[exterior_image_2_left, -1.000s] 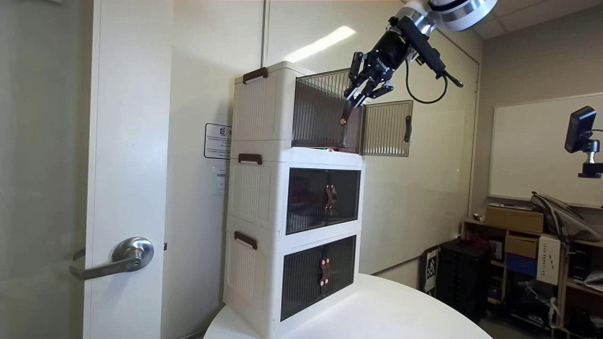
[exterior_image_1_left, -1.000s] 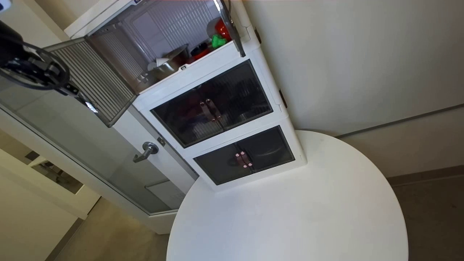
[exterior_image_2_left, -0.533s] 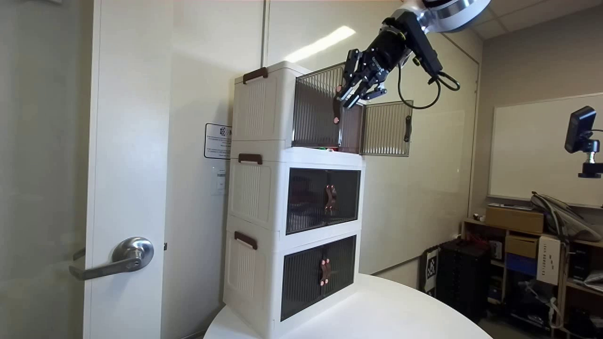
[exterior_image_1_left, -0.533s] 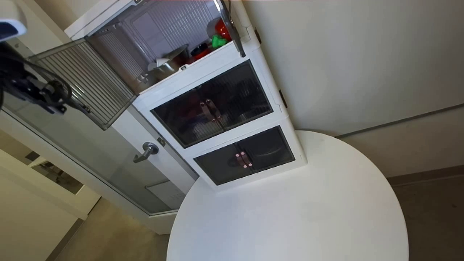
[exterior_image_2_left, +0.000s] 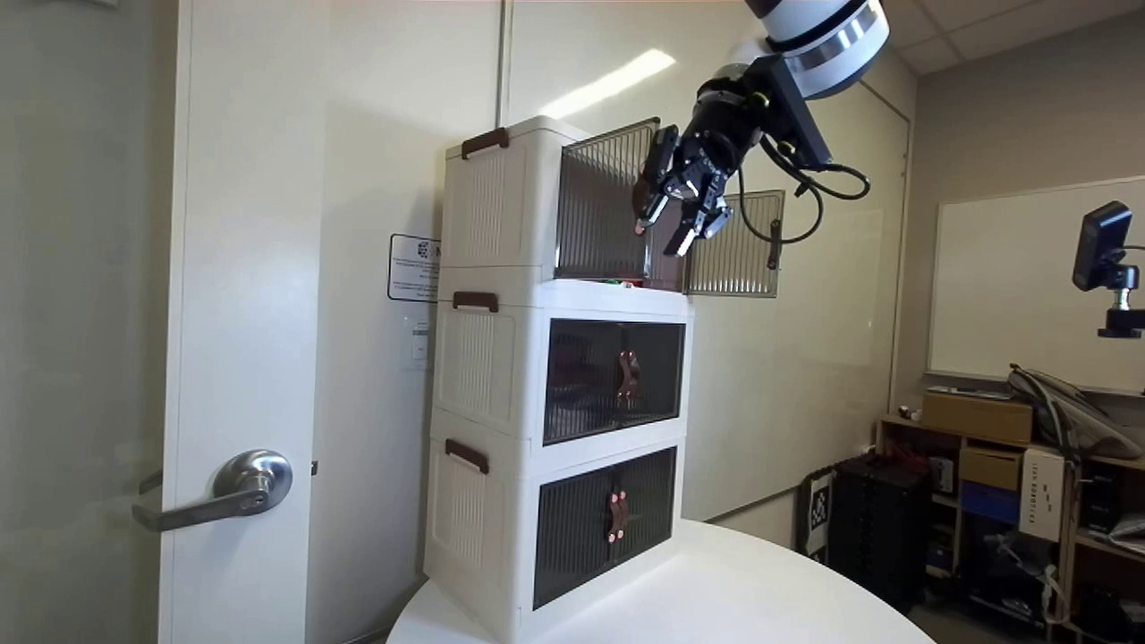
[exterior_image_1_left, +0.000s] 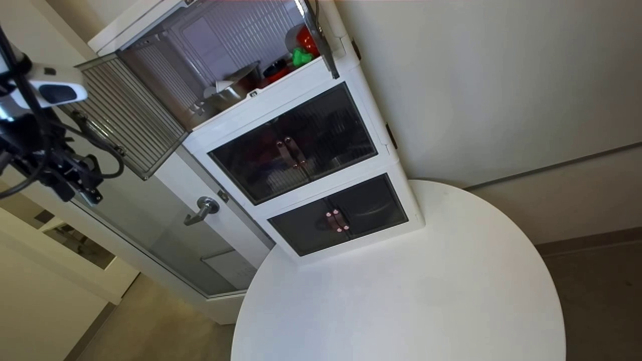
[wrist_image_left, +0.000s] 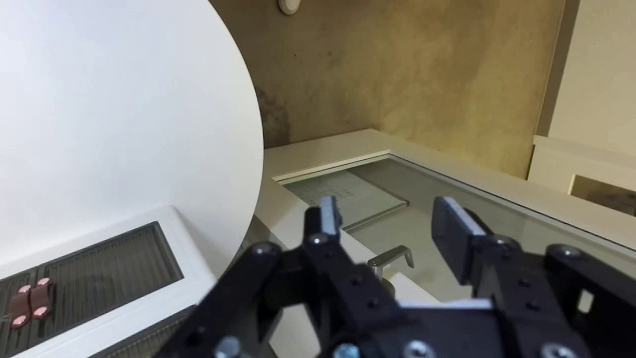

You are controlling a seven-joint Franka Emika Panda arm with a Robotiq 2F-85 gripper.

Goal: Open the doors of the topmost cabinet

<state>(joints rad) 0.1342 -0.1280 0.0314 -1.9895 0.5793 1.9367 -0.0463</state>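
Topmost cabinet (exterior_image_2_left: 487,210): sat at the head of the white tower (exterior_image_2_left: 617,304), its front uncovered in both exterior views.
Doors (exterior_image_1_left: 135,110): both stood open, swung outward at opposite sides of the cabinet, with grey stripes across their panes.
Jaws: apart, with a plain gap between them in the wrist view; in an exterior view they hung in front of the free edge of the nearer door (exterior_image_2_left: 595,215), and whether they touched its brown handle (exterior_image_2_left: 638,192) could not be told.
Arm (exterior_image_2_left: 827,45): reached down from above, tilted toward that door.
Inside: in an exterior view, a metal pot (exterior_image_1_left: 226,98), a black-and-red item (exterior_image_1_left: 277,71), a green piece (exterior_image_1_left: 301,57) and, next to it, a red piece (exterior_image_1_left: 307,41) sat along the cabinet's front.
Middle compartment (exterior_image_2_left: 487,358): its dark-glass fronts (exterior_image_2_left: 581,385) stood closed, the paired handles (exterior_image_2_left: 628,374) meeting at the centre.
Bottom compartment (exterior_image_2_left: 479,537): closed likewise, resting on the tabletop (exterior_image_1_left: 401,301).
Tabletop: white, with a curved edge.
Room door (exterior_image_2_left: 246,268): stood beside the tower; its metal lever handle (exterior_image_2_left: 255,483) showed beyond the gap in the wrist view.
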